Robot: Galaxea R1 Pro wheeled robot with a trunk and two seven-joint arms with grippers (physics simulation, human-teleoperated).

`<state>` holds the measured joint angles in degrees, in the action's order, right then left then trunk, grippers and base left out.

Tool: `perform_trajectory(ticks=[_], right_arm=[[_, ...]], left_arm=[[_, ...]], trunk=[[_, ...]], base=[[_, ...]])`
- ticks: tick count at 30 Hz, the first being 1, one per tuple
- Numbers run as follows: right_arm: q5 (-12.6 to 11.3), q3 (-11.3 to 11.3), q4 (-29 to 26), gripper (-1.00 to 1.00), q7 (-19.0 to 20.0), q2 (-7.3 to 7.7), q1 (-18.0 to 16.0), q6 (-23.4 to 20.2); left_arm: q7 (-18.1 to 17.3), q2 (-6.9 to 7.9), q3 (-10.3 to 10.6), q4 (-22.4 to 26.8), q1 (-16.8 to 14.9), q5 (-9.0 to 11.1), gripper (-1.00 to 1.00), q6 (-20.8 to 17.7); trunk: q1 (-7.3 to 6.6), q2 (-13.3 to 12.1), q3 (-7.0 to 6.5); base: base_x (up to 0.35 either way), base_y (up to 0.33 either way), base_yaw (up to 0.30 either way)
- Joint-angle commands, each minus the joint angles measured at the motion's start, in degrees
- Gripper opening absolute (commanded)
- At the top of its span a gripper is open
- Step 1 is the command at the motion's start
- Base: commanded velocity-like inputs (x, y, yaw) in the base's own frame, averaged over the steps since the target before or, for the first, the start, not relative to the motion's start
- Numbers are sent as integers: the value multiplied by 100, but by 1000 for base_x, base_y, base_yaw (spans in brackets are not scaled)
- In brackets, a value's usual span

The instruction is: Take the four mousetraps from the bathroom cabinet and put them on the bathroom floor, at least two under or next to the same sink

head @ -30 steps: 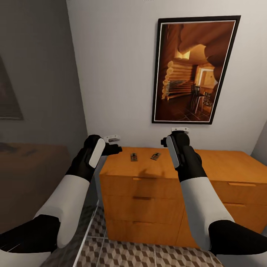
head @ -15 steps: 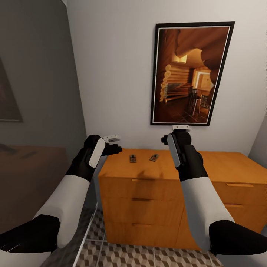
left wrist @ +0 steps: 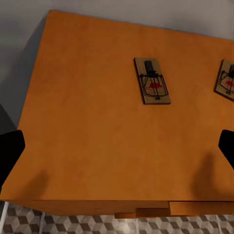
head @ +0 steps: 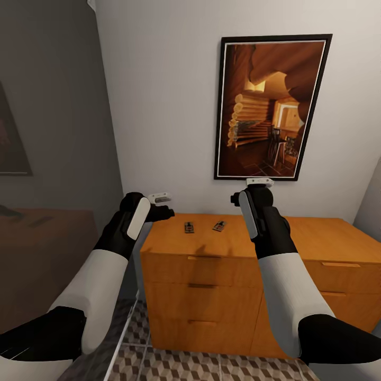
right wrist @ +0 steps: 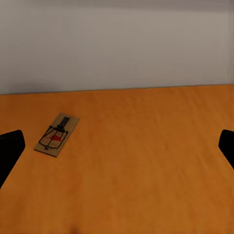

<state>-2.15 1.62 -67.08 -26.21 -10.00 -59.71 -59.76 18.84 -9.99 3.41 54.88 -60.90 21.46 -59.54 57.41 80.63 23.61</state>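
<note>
Patterned bathroom floor [head: 211,365] fills the nearest strip of the head view: square tiles printed with brown, beige and white cubes, divided by pale grout lines. Above it, two robot arms in white and black sleeves reach forward.

Beyond the arms stands the cabinet [head: 222,296], wide and orange-brown, with stacked drawer fronts and horizontal wooden bar handles. Its flat top serves as the surface for the traps. The left gripper [head: 166,207] hangs at the cabinet's left end, above its corner. In the left wrist view its jaws stand wide apart, with nothing between the two black fingertips [left wrist: 10,151]. The right gripper [head: 259,188] is raised over the middle of the surface. Its jaws are likewise spread wide and hold nothing, as its fingertips [right wrist: 9,148] show in the right wrist view.

Two mousetraps lie flat on the surface between the grippers, towards the back wall. The left mousetrap [head: 189,227] is a small brown wooden slab carrying thin dark wire and a red mark at its centre [left wrist: 152,81]. The right mousetrap [head: 219,226] lies near it, turned at a slight angle, with the same wire and red mark [right wrist: 56,134].

Behind the cabinet rises a plain pale wall. A tall black-framed picture [head: 270,106] of a log cabin interior hangs on it.
</note>
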Motion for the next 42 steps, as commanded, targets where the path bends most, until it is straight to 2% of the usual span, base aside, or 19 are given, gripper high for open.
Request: perform_trajectory(ticks=[1, 9, 34, 42], right_arm=[[-23, 5, -2, 100, -33, 0, -5, -24], [-38, 5, 27, 100, -33, 0, -5, -24], [-104, 18, 153, 100, -25, 0, -5, -24], [-468, 8, 530, 100, -17, 0, -5, -24]], left_arm=[[59, 2, 8, 5, -5, 60, 100, -14], [59, 7, 7, -4, -4, 63, 100, -14], [59, 13, 3, -12, -6, 70, 100, -14], [59, 9, 2, -11, -4, 72, 100, -14]], trunk=[[0, 4, 7], [0, 4, 5], [0, 4, 5], [0, 4, 5]], base=[[0, 0, -3], [103, 0, -1], [279, 0, 0], [63, 0, 0]])
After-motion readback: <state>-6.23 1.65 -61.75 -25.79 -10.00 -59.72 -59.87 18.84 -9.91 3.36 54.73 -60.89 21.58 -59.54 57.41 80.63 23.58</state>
